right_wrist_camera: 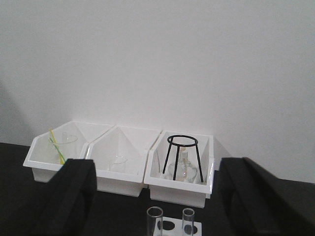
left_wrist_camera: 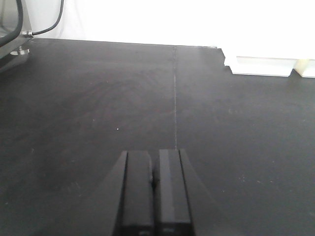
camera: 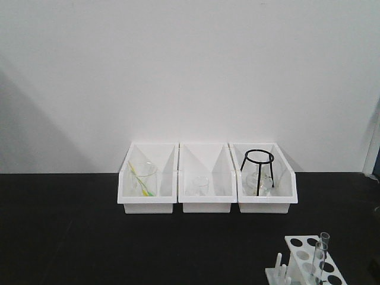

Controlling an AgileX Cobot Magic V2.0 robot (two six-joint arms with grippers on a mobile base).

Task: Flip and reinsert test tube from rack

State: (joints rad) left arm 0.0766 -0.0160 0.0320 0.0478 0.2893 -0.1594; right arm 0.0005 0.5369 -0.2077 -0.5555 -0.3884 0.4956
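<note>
In the front-facing view, the rack [camera: 309,261] is seen at the near right corner of the black tabletop [camera: 71,237], partly cut by the frame. Two clear test tubes [camera: 321,255] are stood upright in its holes, and white pegs [camera: 279,264] are lined along its left side. Three white bins [camera: 206,178] are set side by side at the far edge against the wall; a beaker with a yellow-green rod [camera: 142,178], a small glass vessel and a black wire tripod [camera: 258,169] are held in them, well apart from the rack. No arm is seen here.

In the left wrist view, the left claw [left_wrist_camera: 154,196] is shown with its fingers pressed together on nothing, over bare tabletop, seemingly parked away from the work.

In the right wrist view, the right claw [right_wrist_camera: 155,196] is spread wide, its two fingers [right_wrist_camera: 69,196] framing the tube mouths [right_wrist_camera: 154,215] that rise from the rack at the bottom edge. The claw appears aligned for a grasp on a tube; nothing is gripped yet, so the task is judged to be at its start.
</note>
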